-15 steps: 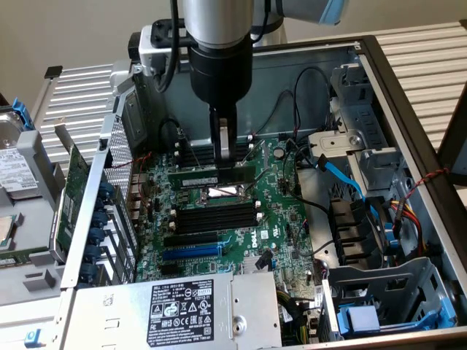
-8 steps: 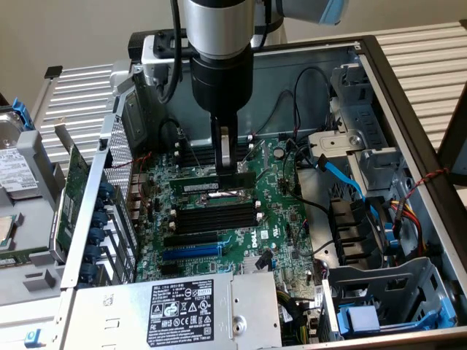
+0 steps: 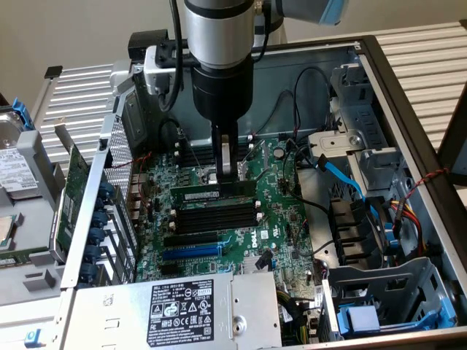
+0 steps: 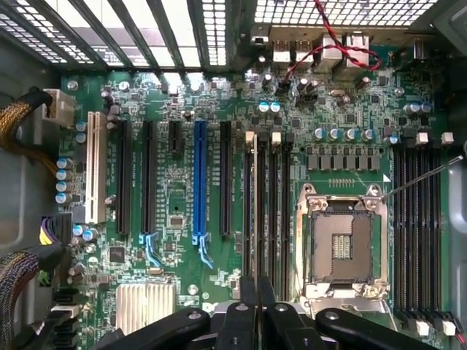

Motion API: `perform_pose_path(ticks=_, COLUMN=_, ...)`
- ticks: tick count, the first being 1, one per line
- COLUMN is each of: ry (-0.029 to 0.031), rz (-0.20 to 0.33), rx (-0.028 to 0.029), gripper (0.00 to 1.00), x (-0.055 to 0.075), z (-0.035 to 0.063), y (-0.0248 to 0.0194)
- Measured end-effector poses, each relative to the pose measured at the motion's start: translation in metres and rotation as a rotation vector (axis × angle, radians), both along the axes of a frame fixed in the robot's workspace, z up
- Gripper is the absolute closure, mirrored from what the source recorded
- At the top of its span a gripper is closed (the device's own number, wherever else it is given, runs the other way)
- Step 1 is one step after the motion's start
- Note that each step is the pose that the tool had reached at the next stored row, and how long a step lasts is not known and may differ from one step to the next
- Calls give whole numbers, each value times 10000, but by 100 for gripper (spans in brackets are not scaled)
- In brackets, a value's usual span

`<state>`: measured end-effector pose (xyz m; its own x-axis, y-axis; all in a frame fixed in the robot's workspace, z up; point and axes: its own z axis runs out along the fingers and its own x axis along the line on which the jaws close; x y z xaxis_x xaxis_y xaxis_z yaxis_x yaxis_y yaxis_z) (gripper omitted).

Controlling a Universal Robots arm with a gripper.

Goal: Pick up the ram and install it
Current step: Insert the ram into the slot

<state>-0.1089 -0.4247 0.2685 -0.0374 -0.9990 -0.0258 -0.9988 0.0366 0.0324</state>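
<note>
The ram is a long thin green stick with a white label. It stands on edge, level, over the nearest of the black memory slots near the board's middle. My gripper comes straight down from above and is shut on the ram's top edge, towards the end at the exterior view's right. I cannot tell whether the stick sits in the slot or just above it. In the wrist view the black fingers hang over the memory slots.
The motherboard lies in an open computer case. A blue slot and a power supply lie nearer the camera. A CPU socket sits beside the slots. A blue cable and drive cage are at the exterior view's right.
</note>
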Motion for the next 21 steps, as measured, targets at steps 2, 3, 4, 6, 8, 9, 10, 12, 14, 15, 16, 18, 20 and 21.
perform_pose_path(ticks=2, ry=-8, rz=-1, rx=-1, gripper=88, x=-1, z=-31, y=0)
perform_pose_path(ticks=3, ry=-9, rz=-1, rx=-1, gripper=88, x=-1, z=-44, y=0)
perform_pose_path(ticks=4, ry=-9, rz=0, rx=-2, gripper=88, x=-1, z=-57, y=0)
perform_pose_path(ticks=6, ry=-11, rz=-1, rx=-1, gripper=88, x=-1, z=-83, y=0)
perform_pose_path(ticks=8, ry=-13, rz=-1, rx=-1, gripper=88, x=-2, z=-107, y=0)
perform_pose_path(ticks=9, ry=-14, rz=-1, rx=-1, gripper=88, x=-3, z=-117, y=0)
perform_pose_path(ticks=10, ry=-14, rz=0, rx=-1, gripper=88, x=-3, z=-127, y=0)
perform_pose_path(ticks=12, ry=-14, rz=0, rx=-2, gripper=88, x=-3, z=-145, y=0)
perform_pose_path(ticks=14, ry=-14, rz=-1, rx=-2, gripper=88, x=-4, z=-165, y=0)
perform_pose_path(ticks=15, ry=-14, rz=-1, rx=-1, gripper=88, x=-4, z=-175, y=0)
perform_pose_path(ticks=16, ry=-14, rz=-1, rx=-1, gripper=88, x=-4, z=-184, y=0)
perform_pose_path(ticks=18, ry=-14, rz=-1, rx=-1, gripper=88, x=-8, z=-202, y=0)
perform_pose_path(ticks=20, ry=-14, rz=2, rx=-1, gripper=88, x=-14, z=-217, y=0)
perform_pose_path(ticks=21, ry=-14, rz=8, rx=-1, gripper=88, x=-15, z=-223, y=0)
